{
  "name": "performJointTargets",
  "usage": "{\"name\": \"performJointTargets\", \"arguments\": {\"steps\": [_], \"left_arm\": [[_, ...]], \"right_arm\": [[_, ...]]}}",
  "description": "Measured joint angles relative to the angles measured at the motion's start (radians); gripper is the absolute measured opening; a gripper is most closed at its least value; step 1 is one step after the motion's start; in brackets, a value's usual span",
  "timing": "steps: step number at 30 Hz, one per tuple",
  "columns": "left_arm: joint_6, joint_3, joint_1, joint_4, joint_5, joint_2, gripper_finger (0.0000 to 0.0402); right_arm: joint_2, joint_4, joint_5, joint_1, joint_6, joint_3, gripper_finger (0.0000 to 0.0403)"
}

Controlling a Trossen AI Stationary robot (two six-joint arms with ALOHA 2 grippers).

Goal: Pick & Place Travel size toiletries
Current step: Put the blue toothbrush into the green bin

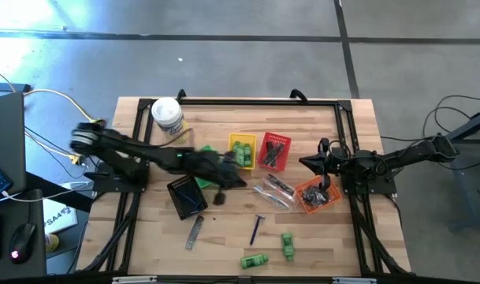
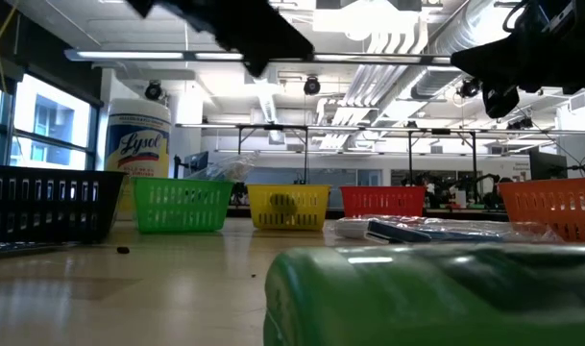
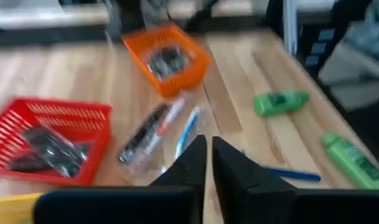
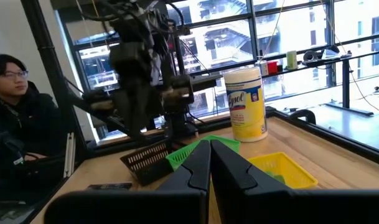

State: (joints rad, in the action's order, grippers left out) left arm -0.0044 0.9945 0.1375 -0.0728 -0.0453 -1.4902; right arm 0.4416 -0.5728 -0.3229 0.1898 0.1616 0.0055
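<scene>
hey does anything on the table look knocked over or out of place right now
Yes: the black basket sits askew beside the row of baskets, and several toiletries lie loose on the wood: two green bottles, a blue razor.

Grey concrete floor (image 1: 247, 47) with dark seams ran around wooden table (image 1: 224, 252). Open ceiling (image 2: 369, 38) showed white ducts and long strip lights. Large windows (image 4: 239, 37) let in daylight, buildings outside. Black window frame post (image 4: 52, 74) stood at side. Seated person in dark jacket (image 4: 18, 124) beyond right fingers, off table edge. Desk with cables (image 1: 19, 95) and computer mouse (image 1: 19, 237) sat beside table. Far workbenches (image 2: 446, 183) lined back of room.
</scene>
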Motion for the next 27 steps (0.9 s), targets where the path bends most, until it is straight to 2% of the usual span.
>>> {"name": "performJointTargets", "arguments": {"steps": [5,8,11,17,22,27], "left_arm": [[0.032,0.261,0.000,0.219,-0.005,-0.217,0.0086],[0.128,0.379,0.002,0.286,-0.024,-0.338,0.0122],[0.196,0.460,0.002,0.285,-0.025,-0.436,0.0142],[0.241,0.578,0.001,0.330,-0.029,-0.587,0.0148],[0.269,0.610,0.009,0.323,-0.079,-0.650,0.0148],[0.257,0.626,0.016,0.318,-0.007,-0.697,0.0148]], "right_arm": [[0.000,0.000,0.009,0.000,0.000,0.000,0.0004],[0.000,0.001,0.011,0.000,0.000,0.000,0.0004],[0.000,0.013,0.011,0.000,0.000,0.000,0.0004],[0.000,0.030,0.011,0.000,0.020,0.000,0.0004],[0.000,0.048,0.011,0.000,0.026,0.000,0.0004],[0.001,0.047,0.011,0.000,0.026,0.000,0.0004]]}}
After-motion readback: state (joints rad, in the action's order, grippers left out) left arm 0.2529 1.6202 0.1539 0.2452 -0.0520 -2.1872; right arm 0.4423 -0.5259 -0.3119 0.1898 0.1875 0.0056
